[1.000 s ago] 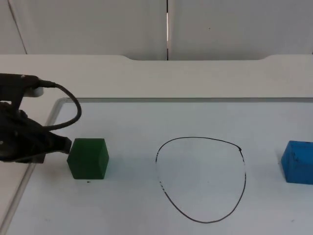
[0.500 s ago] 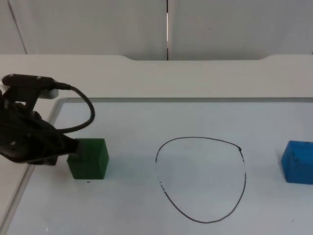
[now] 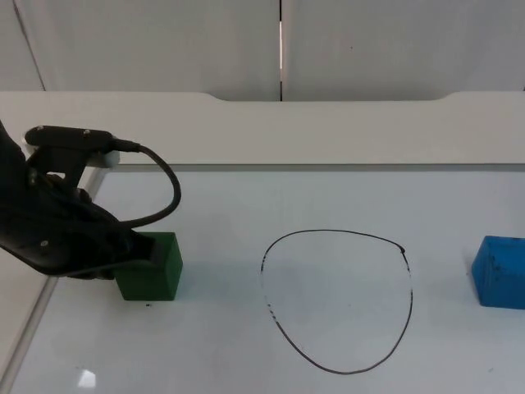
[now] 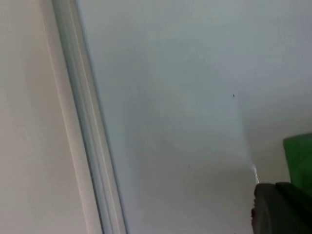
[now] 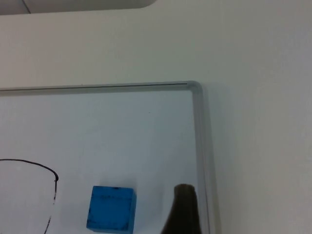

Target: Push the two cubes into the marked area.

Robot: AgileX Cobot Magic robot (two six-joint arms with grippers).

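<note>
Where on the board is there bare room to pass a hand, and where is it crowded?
Bare board lies between the green cube and the marked outline, inside that outline, and between it and the blue cube. It is crowded at the green cube, where the left claw sits against it. The right claw waits beside the blue cube.

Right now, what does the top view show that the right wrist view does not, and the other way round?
Top view alone: the left gripper against the green cube, and the whole drawn ring. Right wrist view alone: the whiteboard's rounded frame corner and a black fingertip of the waiting right arm. Both share the blue cube, outside the ring, and part of the ring's line.
</note>
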